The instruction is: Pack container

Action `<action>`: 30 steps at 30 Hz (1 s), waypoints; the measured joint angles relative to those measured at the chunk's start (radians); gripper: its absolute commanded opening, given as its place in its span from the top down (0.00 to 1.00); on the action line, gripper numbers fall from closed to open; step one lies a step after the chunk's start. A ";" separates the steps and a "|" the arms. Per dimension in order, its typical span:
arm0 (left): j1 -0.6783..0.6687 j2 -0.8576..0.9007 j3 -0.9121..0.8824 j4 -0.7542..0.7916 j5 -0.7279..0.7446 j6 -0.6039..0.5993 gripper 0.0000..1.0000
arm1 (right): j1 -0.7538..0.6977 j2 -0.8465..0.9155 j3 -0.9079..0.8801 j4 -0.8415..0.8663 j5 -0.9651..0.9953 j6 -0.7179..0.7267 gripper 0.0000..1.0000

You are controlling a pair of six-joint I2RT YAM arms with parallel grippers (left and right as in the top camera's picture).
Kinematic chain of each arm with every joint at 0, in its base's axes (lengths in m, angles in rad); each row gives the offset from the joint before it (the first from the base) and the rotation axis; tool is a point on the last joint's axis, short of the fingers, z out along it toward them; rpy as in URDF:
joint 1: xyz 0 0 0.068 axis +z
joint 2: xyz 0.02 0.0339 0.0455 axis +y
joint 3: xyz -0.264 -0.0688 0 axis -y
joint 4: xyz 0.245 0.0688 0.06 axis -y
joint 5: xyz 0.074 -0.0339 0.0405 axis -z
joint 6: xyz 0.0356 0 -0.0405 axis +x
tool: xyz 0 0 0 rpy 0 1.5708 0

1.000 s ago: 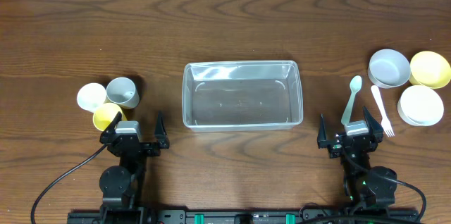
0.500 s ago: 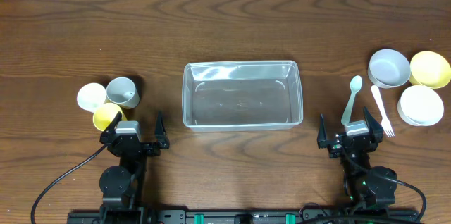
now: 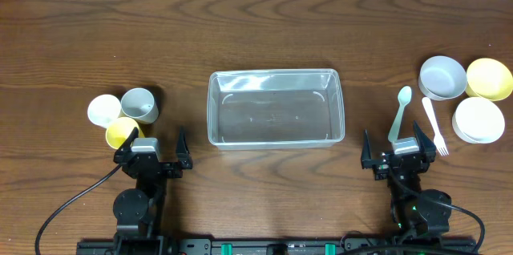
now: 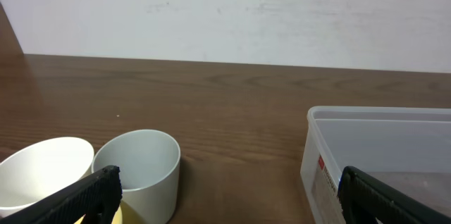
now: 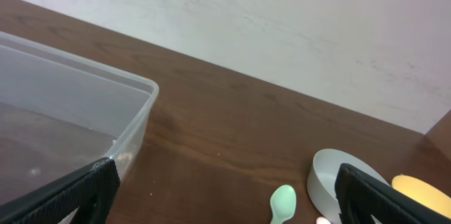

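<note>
Squarely at the middle of the table: the container, upright, mouth up, empty, one long side facing the arms. Sits between the two arms and a little beyond them, touching neither. Nearer the front edge, on the left, the left gripper — fingers spread wide, holds nothing. Just beyond it and toward its outer side, a tight cluster of three cups: white cup, grey cup, yellow cup, packed rim to rim, the yellow one closest to the gripper and partly hidden by it. Through the left wrist camera: white and grey cups at lower left, the container's far corner at right, a dark finger at each lower corner of the view. On the right, the right gripper — likewise wide apart, clasps nothing. Just ahead of it, a pale green spoon and a white fork, side by side but not touching, the spoon's bowl pointing away from the arm. Further out to the right, three bowls bunched together: grey bowl, yellow bowl, white bowl nearest the front. Well apart from the container, all of them.
</note>
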 measured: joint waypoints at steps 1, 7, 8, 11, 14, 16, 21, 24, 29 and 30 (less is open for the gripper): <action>0.000 0.000 0.000 0.000 0.000 0.000 0.02 | 0.000 0.000 0.000 0.000 0.000 0.000 0.01; 0.000 0.000 0.000 0.000 0.000 0.000 0.02 | 0.000 0.000 0.000 0.000 0.000 0.095 0.01; 0.000 0.000 0.000 0.000 0.000 0.000 0.02 | 0.000 0.000 0.000 0.000 0.000 0.113 0.01; 0.000 0.000 0.000 0.000 0.000 0.000 0.02 | 0.000 0.000 0.000 0.000 0.000 0.145 0.01; 0.000 0.000 0.000 0.000 0.000 0.000 0.02 | 0.000 0.000 0.000 0.000 0.000 0.164 0.01; 0.000 0.000 0.000 0.000 0.000 0.000 0.02 | 0.000 0.000 0.000 0.000 0.000 0.185 0.01; 0.000 0.000 0.000 0.000 0.000 -0.004 0.02 | 0.000 0.000 0.000 0.000 0.000 0.266 0.01; 0.000 0.000 0.000 0.000 0.000 -0.008 0.02 | 0.000 0.000 0.000 0.000 0.000 0.302 0.01; 0.000 0.000 0.011 -0.014 0.000 -0.035 0.02 | 0.000 0.000 0.001 -0.006 0.000 0.332 0.01; 0.000 0.001 0.019 -0.027 0.000 -0.045 0.02 | 0.000 0.001 0.004 -0.016 0.000 0.335 0.01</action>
